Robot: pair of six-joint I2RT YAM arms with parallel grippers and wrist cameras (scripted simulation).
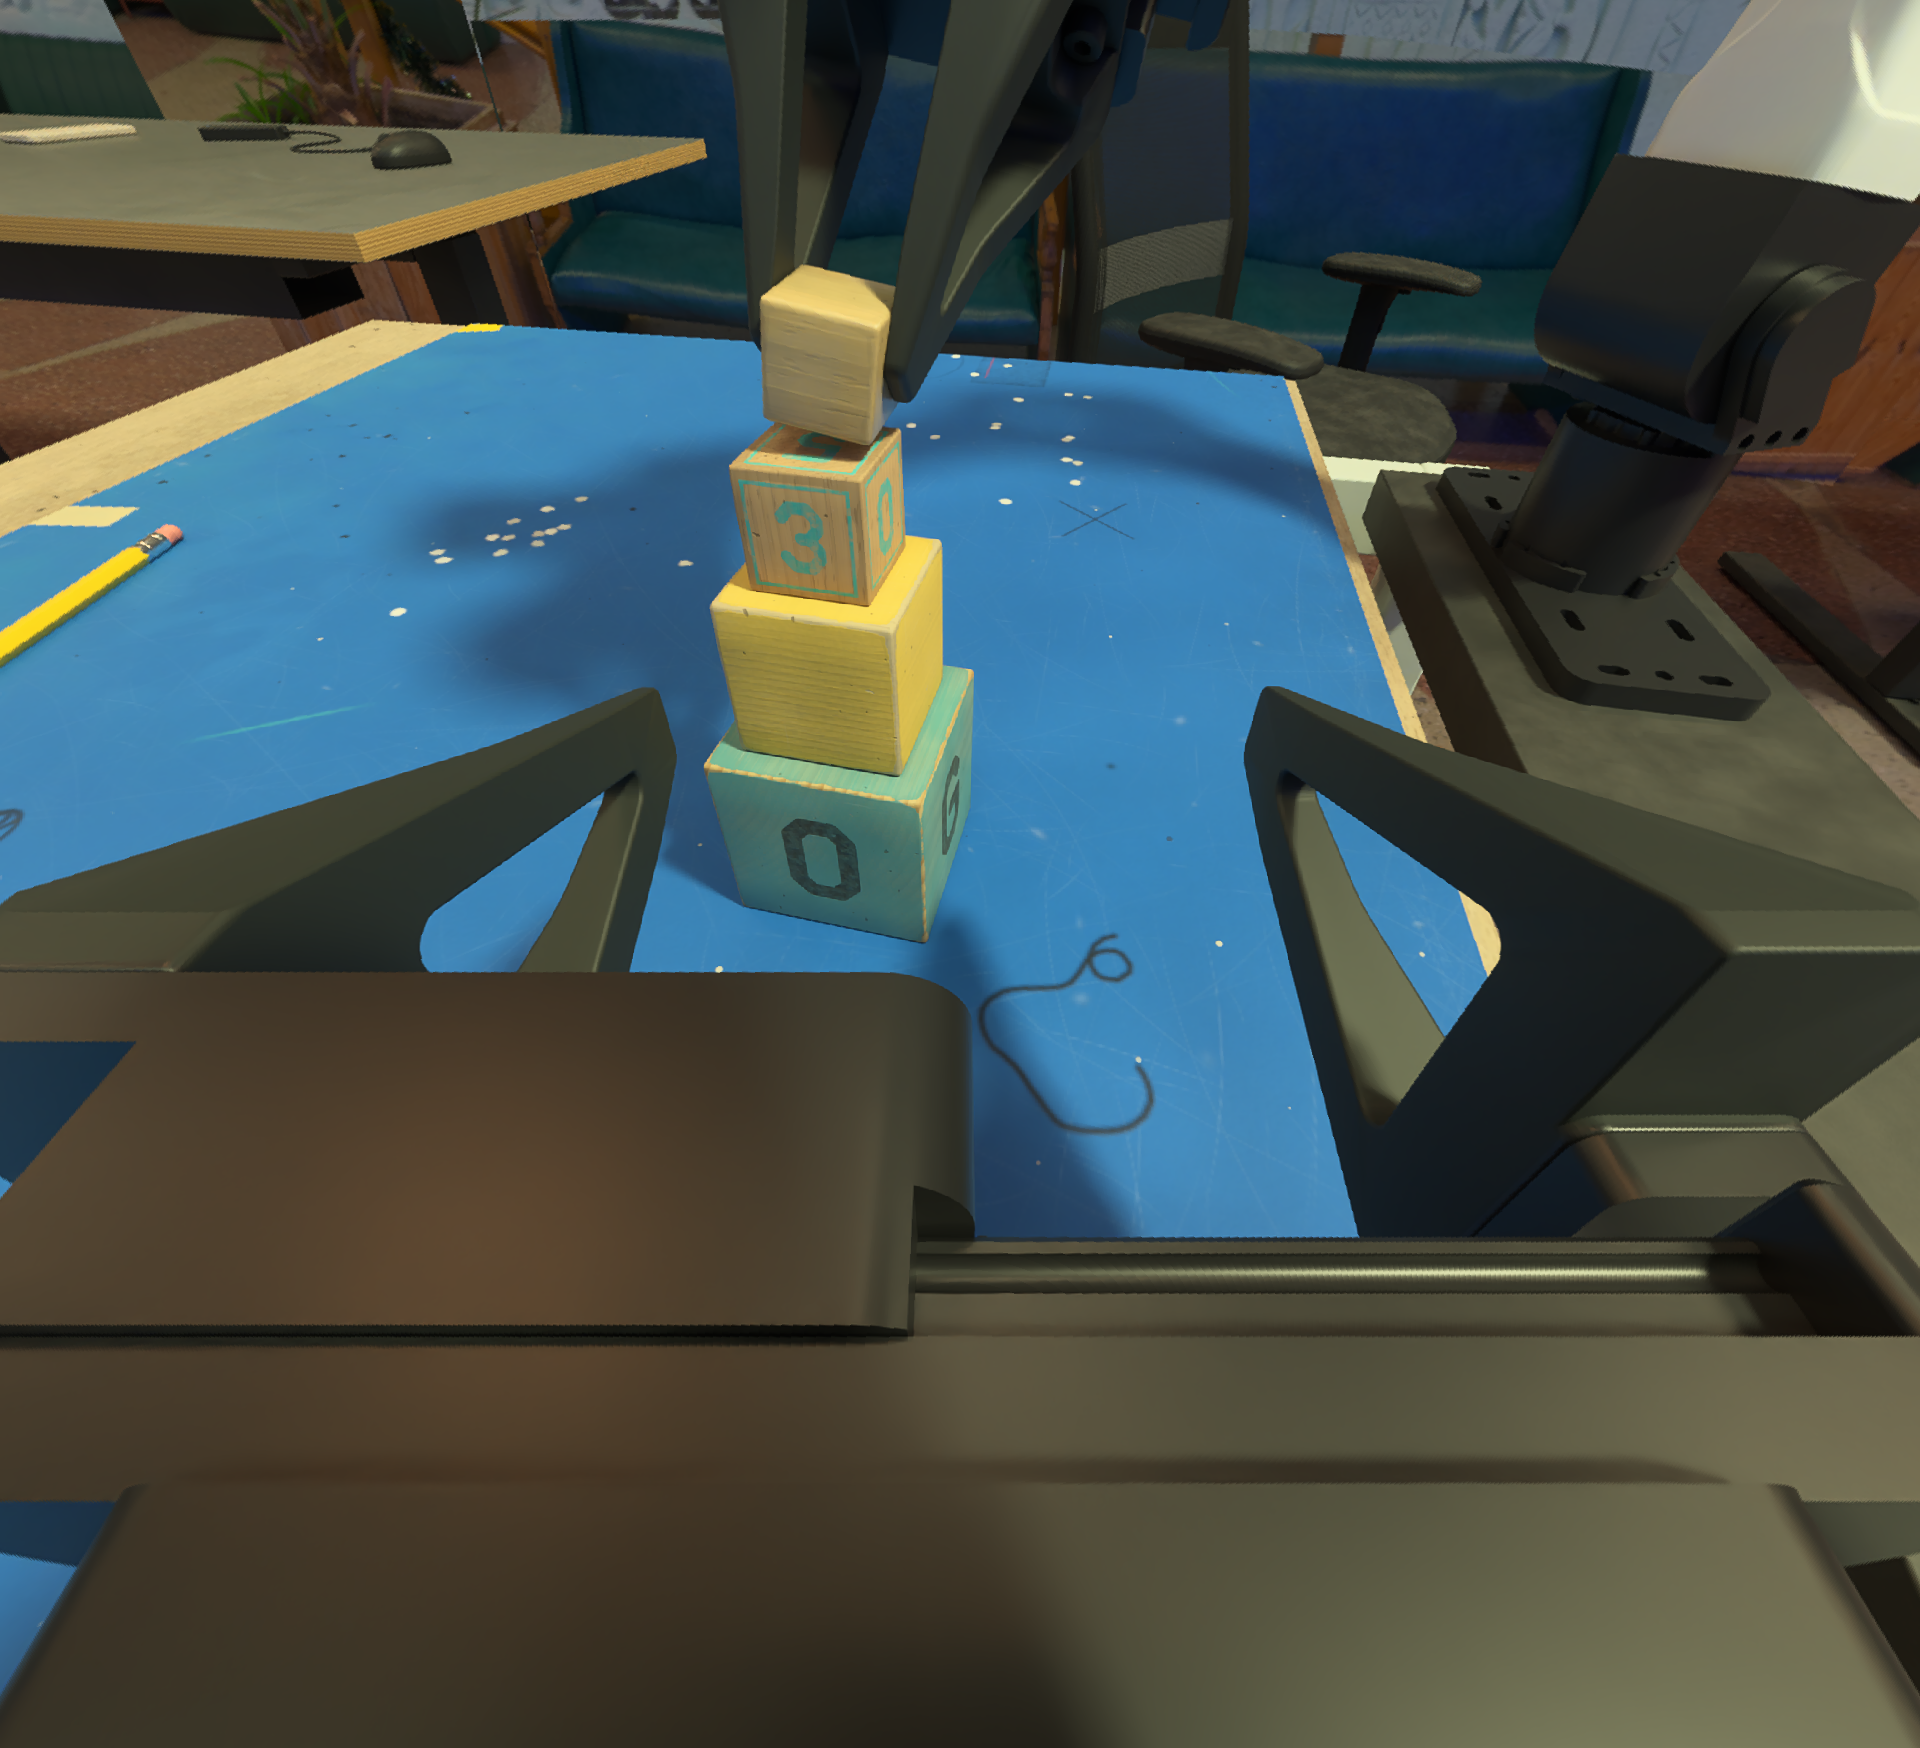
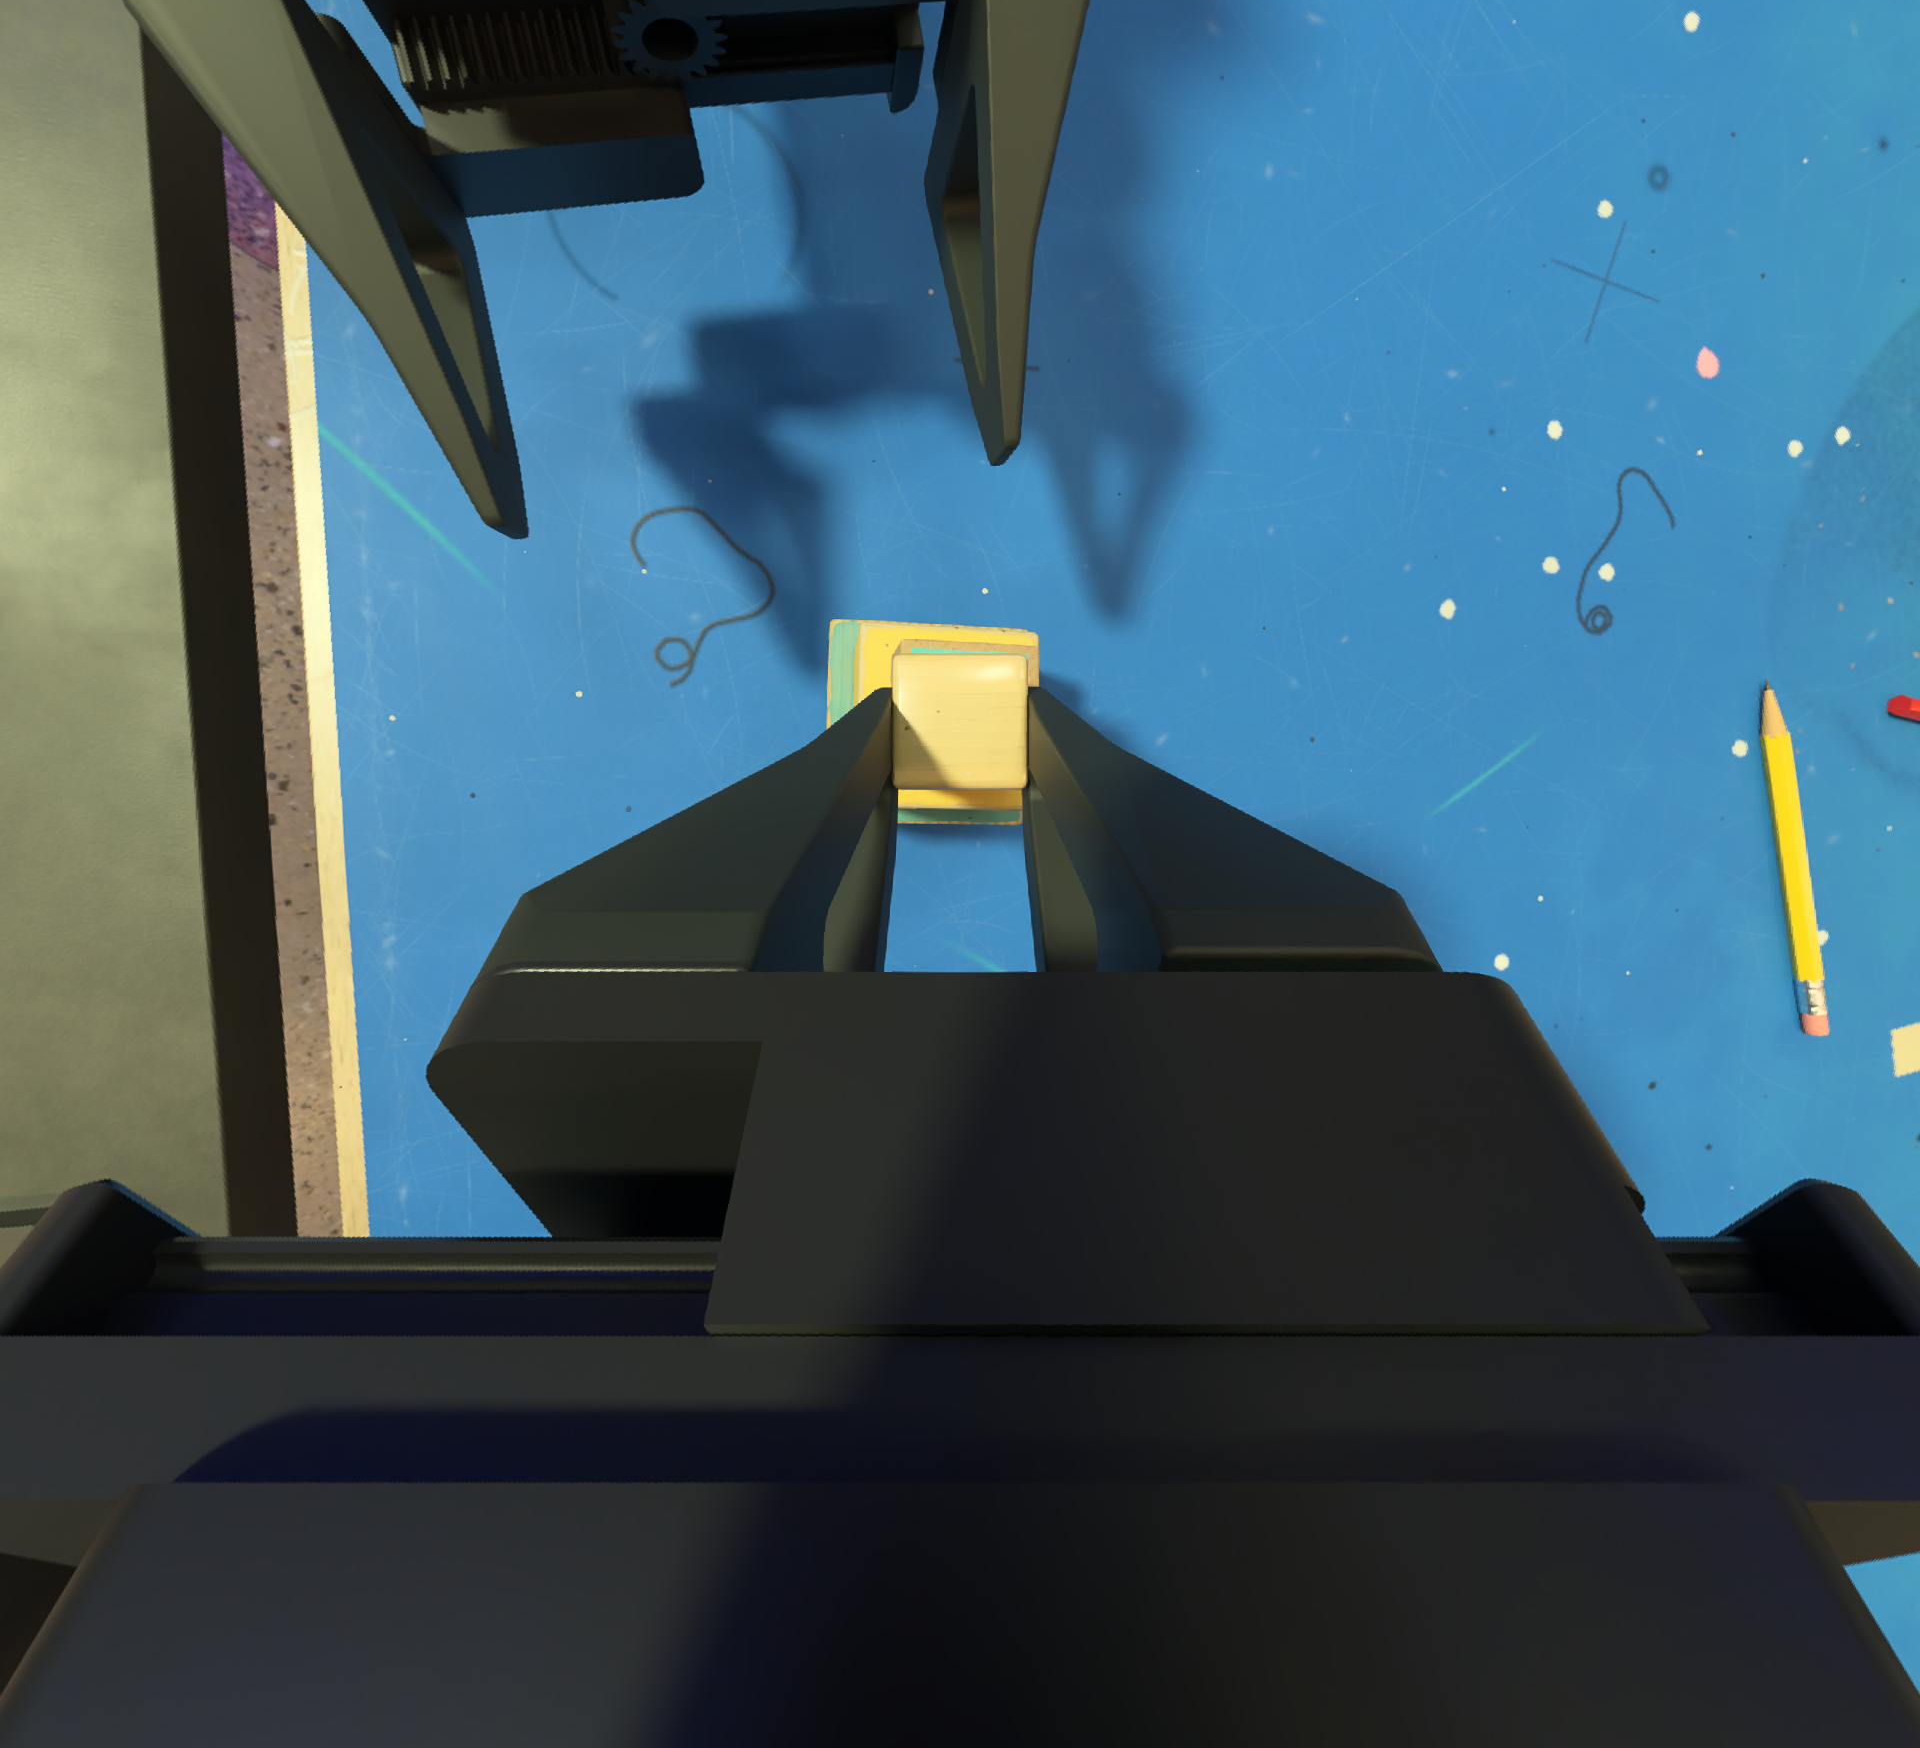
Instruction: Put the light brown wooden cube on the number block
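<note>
A stack of three blocks stands on the blue table: a teal letter block (image 1: 831, 851) at the bottom, a yellow cube (image 1: 821, 659) on it, and the wooden number block (image 1: 816, 519) on top. My right gripper (image 2: 960, 727) is shut on the light brown wooden cube (image 2: 958, 722), which also shows in the left wrist view (image 1: 824, 353). It holds the cube slightly tilted, right over the number block, at or just above its top face. My left gripper (image 1: 956, 711) is open and empty, low on the near side of the stack; it also shows in the right wrist view (image 2: 758, 493).
A yellow pencil (image 1: 83, 597) lies on the table at the left in the left wrist view, at the right in the right wrist view (image 2: 1792, 857). The right arm's base (image 1: 1662, 493) stands beyond the table's right edge. A red object (image 2: 1903, 707) peeks in at the right border.
</note>
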